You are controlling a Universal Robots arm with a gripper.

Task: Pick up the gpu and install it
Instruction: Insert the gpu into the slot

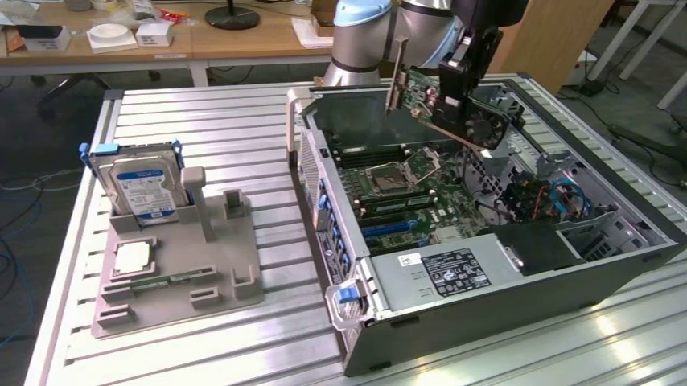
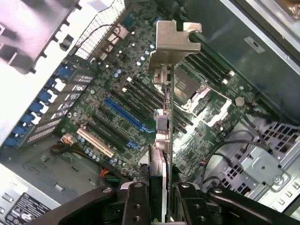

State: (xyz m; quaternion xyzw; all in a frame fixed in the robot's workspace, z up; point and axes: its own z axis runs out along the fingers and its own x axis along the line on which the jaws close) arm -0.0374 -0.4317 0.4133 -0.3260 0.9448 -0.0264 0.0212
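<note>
My gripper (image 1: 464,74) is shut on the gpu (image 1: 456,108), a flat card with a black fan and a silver bracket (image 1: 396,74) at one end. I hold it tilted in the air above the open computer case (image 1: 516,273), over the rear part of the motherboard (image 1: 392,189). In the wrist view the gpu (image 2: 162,140) is seen edge-on between my fingers (image 2: 136,206), its bracket (image 2: 174,42) pointing away from me. It hangs clear above the motherboard (image 2: 108,89), near the blue expansion slot (image 2: 124,115) but apart from it.
A grey fixture tray (image 1: 204,289) on the exterior view's left holds a hard drive (image 1: 140,185) standing upright, a processor (image 1: 134,257) and a memory stick (image 1: 161,281). Inside the case are a power supply (image 1: 451,269), cables (image 1: 548,201) and a drive cage (image 1: 601,237).
</note>
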